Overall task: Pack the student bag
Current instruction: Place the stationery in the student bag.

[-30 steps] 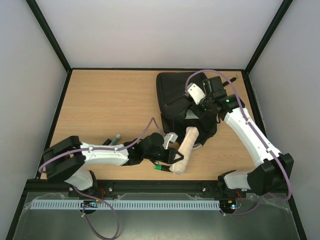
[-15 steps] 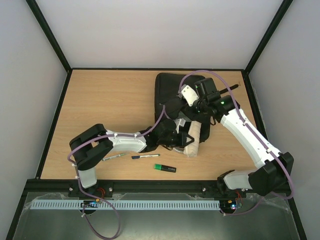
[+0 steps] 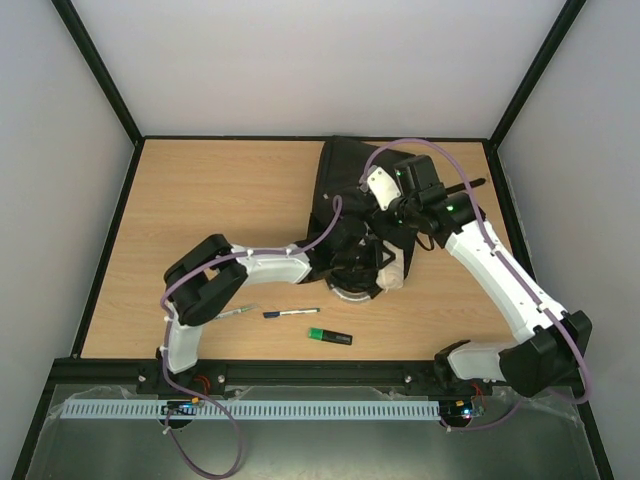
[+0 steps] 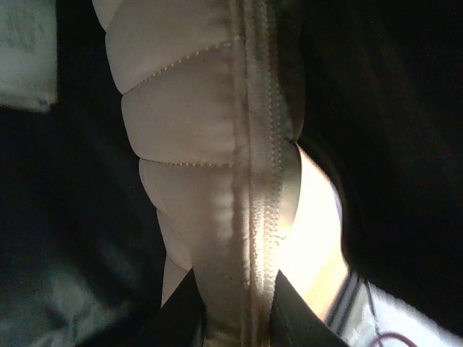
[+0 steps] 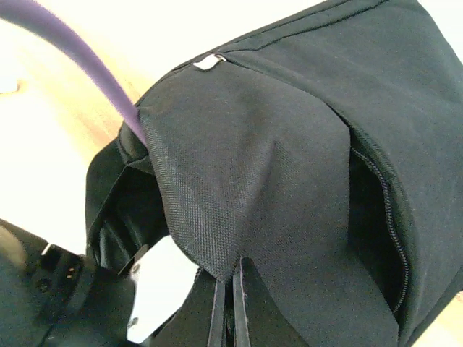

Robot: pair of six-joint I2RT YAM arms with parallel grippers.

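The student bag point(image 3: 340, 185) lies toward the far right corner of the tabletop point(image 3: 200, 200), its top touching the far edge and its mouth facing the near edge. The right gripper point(image 5: 232, 285) pinches a fold of the bag's black fabric, its fingers point(image 5: 249, 318) pressed almost together with only the cloth between them, holding the flap raised. The left gripper point(image 4: 235, 329) reaches into the mouth, its fingers point(image 4: 177, 322) narrowly closed on either side of a beige quilted pouch point(image 4: 195, 144), whose end shows pale at the opening. Near the middle of the near edge lie a blue pen point(image 3: 291, 313), a green highlighter point(image 3: 329, 337) and a second pen point(image 3: 232, 314).
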